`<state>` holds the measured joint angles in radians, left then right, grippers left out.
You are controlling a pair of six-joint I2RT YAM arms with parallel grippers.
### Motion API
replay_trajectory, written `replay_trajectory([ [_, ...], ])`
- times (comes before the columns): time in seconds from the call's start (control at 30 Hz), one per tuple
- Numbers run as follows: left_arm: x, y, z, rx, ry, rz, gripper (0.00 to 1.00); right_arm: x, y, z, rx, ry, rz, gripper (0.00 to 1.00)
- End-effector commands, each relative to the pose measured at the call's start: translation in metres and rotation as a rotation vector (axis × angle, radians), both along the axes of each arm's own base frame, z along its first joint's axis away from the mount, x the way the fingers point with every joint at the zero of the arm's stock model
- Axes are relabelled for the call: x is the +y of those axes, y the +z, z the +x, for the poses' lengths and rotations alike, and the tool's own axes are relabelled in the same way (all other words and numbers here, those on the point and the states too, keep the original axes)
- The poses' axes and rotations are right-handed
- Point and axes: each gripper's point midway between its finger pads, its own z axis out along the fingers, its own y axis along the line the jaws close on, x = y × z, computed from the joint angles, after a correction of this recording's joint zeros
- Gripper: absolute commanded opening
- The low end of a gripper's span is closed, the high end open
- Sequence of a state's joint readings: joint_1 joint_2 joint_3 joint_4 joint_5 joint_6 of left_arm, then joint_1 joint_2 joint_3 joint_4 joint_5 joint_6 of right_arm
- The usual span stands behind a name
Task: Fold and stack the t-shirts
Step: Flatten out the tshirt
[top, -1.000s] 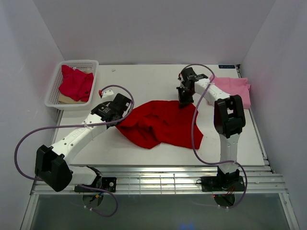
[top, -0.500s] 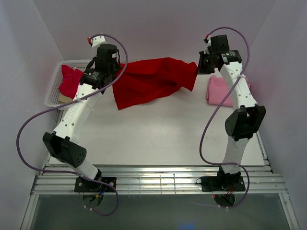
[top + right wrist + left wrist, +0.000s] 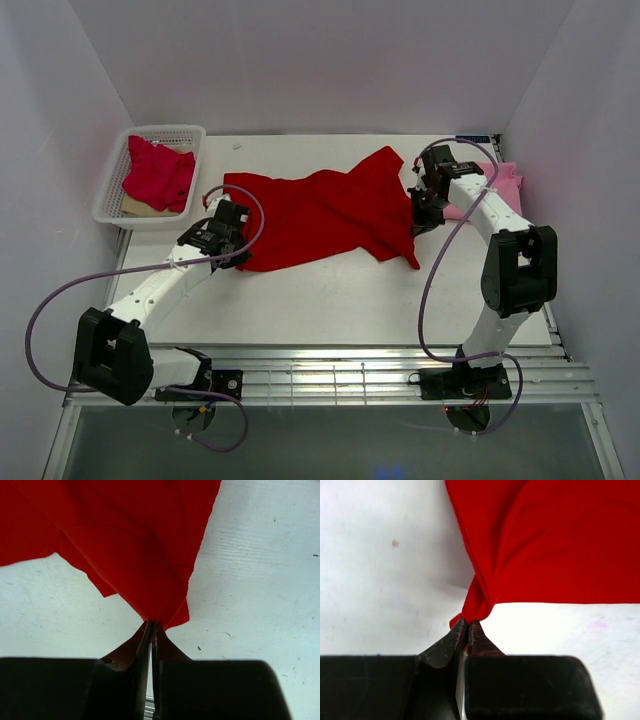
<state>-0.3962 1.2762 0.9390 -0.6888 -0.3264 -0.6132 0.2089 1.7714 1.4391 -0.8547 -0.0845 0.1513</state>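
Observation:
The bright red t-shirt (image 3: 320,215) lies stretched out across the middle of the table, wrinkled and uneven. My left gripper (image 3: 232,212) is shut on its left edge; the left wrist view shows the red cloth (image 3: 550,540) bunched between my closed fingertips (image 3: 468,625). My right gripper (image 3: 420,212) is shut on its right edge; the right wrist view shows the cloth (image 3: 125,540) pinched at my fingertips (image 3: 151,625). The light pink t-shirt (image 3: 490,185) lies folded at the right, behind my right arm. The crimson t-shirt (image 3: 157,172) sits crumpled in the basket.
A white mesh basket (image 3: 115,185) stands at the back left, with something tan under the crimson shirt. White walls close in the table on three sides. The bare table front (image 3: 330,300) lies between the shirt and the arm bases.
Both grippers held the red shirt lifted and stretched near the back half a second ago. They have come down and forward, and the shirt now lies spread on the table.

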Motion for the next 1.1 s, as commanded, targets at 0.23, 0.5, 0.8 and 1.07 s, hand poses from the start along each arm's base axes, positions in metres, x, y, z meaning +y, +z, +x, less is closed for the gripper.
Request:
replay_trajectory([
  [0.23, 0.019, -0.032, -0.050, 0.097, 0.066, 0.009, 0.00, -0.011, -0.034, -0.019, 0.010, -0.001, -0.051, 0.26],
  [0.5, 0.018, -0.034, -0.046, 0.109, 0.082, 0.009, 0.00, -0.008, -0.035, -0.051, -0.054, -0.001, -0.020, 0.44],
  [0.8, 0.017, -0.034, -0.045, 0.114, 0.070, 0.013, 0.00, 0.006, -0.051, -0.056, -0.036, 0.034, 0.039, 0.45],
  [1.07, 0.019, -0.034, -0.049, 0.115, 0.074, 0.015, 0.00, 0.019, -0.060, -0.048, -0.019, 0.057, 0.066, 0.45],
])
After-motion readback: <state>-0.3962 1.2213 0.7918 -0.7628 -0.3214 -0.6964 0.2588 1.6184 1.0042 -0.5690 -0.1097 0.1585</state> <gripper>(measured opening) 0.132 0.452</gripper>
